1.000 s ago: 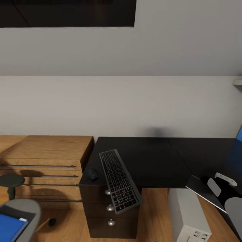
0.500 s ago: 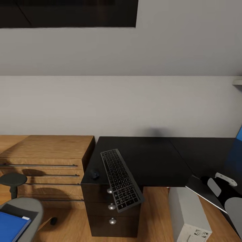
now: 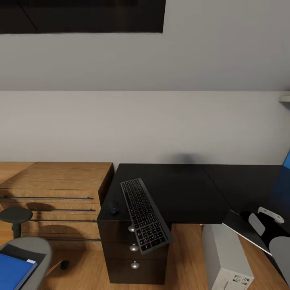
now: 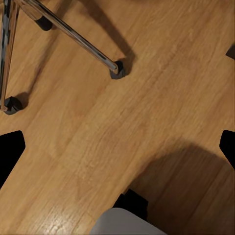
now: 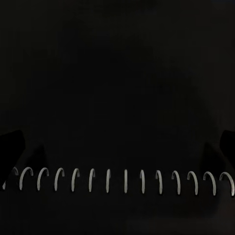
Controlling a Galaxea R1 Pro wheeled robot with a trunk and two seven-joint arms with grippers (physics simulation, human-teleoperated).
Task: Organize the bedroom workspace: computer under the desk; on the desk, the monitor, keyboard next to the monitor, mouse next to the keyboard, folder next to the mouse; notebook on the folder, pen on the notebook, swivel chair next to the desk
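Note:
The keyboard (image 3: 144, 215) lies slanted on the black desk (image 3: 181, 187), its near end hanging over the front edge above the knobbed drawers (image 3: 133, 248). The mouse (image 3: 113, 208) sits just left of it. The computer (image 3: 227, 257) stands on the floor right of the drawers. A thin dark slab with a white edge, seemingly the notebook (image 3: 241, 230), tilts at far right. The blue folder (image 3: 14, 272) rests on the swivel chair (image 3: 34, 246) at lower left. My left gripper (image 4: 117, 147) is open over floor. My right gripper (image 5: 117, 142) is open before a black surface. The pen is out of view.
A light wood drawer chest (image 3: 56, 189) stands left of the desk against the wall. Chrome chair legs with casters (image 4: 117, 68) cross the wood floor (image 4: 147, 112) under my left gripper. A row of white arcs (image 5: 125, 178) marks the black surface.
Since a second ago the whole picture has shifted slightly right, a small camera move. No thing on the desk or the chair has moved.

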